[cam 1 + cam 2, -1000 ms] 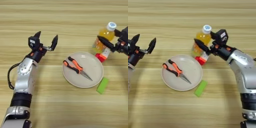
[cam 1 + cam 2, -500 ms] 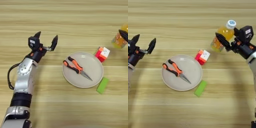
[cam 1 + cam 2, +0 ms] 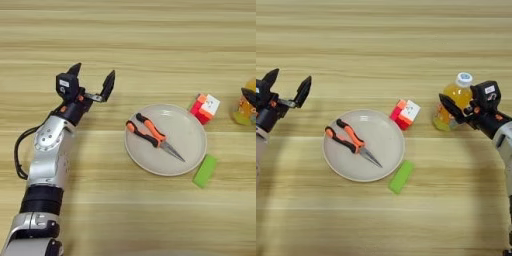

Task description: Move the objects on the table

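The orange-juice bottle point(image 3: 456, 93) with its white cap stands upright at the right of the table point(image 3: 381, 40), and my right gripper point(image 3: 449, 103) is shut on it from the right side. One black finger crosses the bottle's front; the other is hidden behind it. A multicoloured puzzle cube point(image 3: 405, 113) lies to the bottle's left, apart from it. The orange-and-black pliers point(image 3: 152, 137) lie inside a round beige plate point(image 3: 192, 129). My left gripper point(image 3: 94, 73) hovers open and holding nothing, well left of the plate.
A small green block point(image 3: 205, 171) lies flat just off the plate's lower right rim. The cube sits close to the plate's upper right rim. The left forearm point(image 3: 50, 150) stretches down the left side.
My right gripper has carried the bottle rightward, away from the cube, and lowered it. The cube, pliers, plate and left arm stay where they were.
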Action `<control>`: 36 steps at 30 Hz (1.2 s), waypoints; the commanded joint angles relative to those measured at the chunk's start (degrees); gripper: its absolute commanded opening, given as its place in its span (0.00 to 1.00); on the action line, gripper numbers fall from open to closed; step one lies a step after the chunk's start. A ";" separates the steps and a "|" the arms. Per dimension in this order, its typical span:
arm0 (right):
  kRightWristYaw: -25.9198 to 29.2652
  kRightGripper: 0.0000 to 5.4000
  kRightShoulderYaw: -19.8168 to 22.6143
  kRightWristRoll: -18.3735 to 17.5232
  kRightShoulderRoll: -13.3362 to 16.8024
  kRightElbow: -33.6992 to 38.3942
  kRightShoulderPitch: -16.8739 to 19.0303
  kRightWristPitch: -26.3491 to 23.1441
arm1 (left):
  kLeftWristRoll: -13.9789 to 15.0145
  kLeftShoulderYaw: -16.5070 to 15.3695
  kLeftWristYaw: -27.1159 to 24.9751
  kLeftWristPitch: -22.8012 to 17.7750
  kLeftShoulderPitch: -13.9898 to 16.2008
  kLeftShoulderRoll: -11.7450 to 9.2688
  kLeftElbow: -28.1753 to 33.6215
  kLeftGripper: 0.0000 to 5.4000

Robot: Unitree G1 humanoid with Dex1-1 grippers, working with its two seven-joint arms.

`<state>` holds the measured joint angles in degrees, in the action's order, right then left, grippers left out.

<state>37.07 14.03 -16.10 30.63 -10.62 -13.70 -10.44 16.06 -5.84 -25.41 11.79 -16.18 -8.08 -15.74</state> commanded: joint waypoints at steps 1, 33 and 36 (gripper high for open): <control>-0.36 0.66 -0.42 1.33 0.67 -1.47 -1.37 2.76 | -0.59 -0.01 -0.10 0.14 -0.31 -0.59 -0.09 1.00; -0.14 1.00 -1.76 2.10 0.04 -6.94 -3.88 5.35 | -0.57 -0.02 -0.16 0.21 -0.36 -0.51 -0.28 1.00; -0.21 1.00 -1.64 2.01 0.00 -6.75 -3.98 5.54 | -0.58 -0.01 -0.17 0.28 -0.37 -0.48 -0.34 1.00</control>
<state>36.75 12.62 -13.86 30.64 -17.75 -16.55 -5.48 16.06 -5.89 -25.41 11.78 -16.18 -8.07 -15.74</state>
